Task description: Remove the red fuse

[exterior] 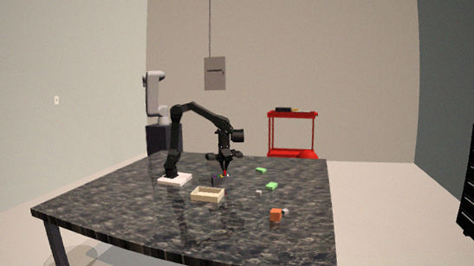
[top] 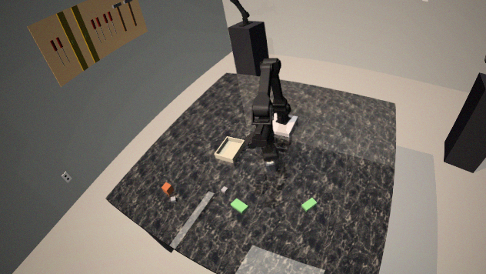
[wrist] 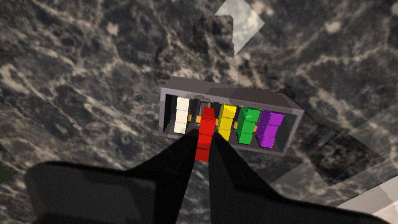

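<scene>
My gripper [exterior: 225, 171] [wrist: 205, 136] is shut on the red fuse [wrist: 206, 121] [exterior: 225, 173] and holds it upright above the fuse block [wrist: 235, 95] [exterior: 219, 181]. The emptied slot shows behind it in the wrist view. A white fuse [wrist: 181, 115], a yellow fuse [wrist: 227, 119], a green fuse [wrist: 248, 125] and a purple fuse [wrist: 270, 129] stand in the block. Whether the red fuse's lower end is fully clear of the slot is hard to tell. The cream tray [top: 224, 158] [exterior: 205, 197] stands apart from the block and looks empty.
Two green blocks [top: 239, 205] [top: 309, 204], an orange cube [top: 167, 188] [exterior: 275, 215] and two small pale cubes [top: 224, 189] [top: 173, 198] lie on the dark table. The arm stands on a white base [top: 282, 131] [exterior: 175, 181].
</scene>
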`<state>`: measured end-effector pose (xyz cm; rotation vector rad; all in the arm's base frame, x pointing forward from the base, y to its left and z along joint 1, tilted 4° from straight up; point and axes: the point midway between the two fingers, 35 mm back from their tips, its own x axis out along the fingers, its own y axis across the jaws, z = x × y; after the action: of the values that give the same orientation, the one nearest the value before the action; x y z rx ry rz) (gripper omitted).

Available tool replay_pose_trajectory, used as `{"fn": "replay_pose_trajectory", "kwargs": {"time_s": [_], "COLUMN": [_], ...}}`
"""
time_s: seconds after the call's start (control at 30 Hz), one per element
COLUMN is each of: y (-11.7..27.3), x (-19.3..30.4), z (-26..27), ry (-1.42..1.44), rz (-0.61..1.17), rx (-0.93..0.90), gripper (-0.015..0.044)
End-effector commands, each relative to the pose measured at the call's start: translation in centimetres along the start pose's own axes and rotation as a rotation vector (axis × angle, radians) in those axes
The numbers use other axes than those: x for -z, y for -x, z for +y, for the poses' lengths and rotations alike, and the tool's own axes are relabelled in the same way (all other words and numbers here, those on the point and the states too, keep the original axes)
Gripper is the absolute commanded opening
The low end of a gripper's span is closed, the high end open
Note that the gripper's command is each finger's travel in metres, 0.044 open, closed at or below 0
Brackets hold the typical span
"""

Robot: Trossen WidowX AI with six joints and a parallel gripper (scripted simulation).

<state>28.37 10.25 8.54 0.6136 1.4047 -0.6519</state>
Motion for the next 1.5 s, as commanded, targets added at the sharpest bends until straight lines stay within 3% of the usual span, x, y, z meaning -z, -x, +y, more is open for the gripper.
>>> {"fn": "replay_pose_trajectory", "kwargs": {"time_s": [0.0, 1.17, 1.47], "y": [0.4, 3.2, 3.2], "x": [0.0, -0.1, -4.1], "z": [0.2, 0.1, -1.4], "ry": [-0.004, -0.003, -0.003], "rz": [0.002, 0.003, 0.001], "rx": [-0.007, -0.008, -0.006], "gripper": [0.0000, 0.0000, 0.0000]}}
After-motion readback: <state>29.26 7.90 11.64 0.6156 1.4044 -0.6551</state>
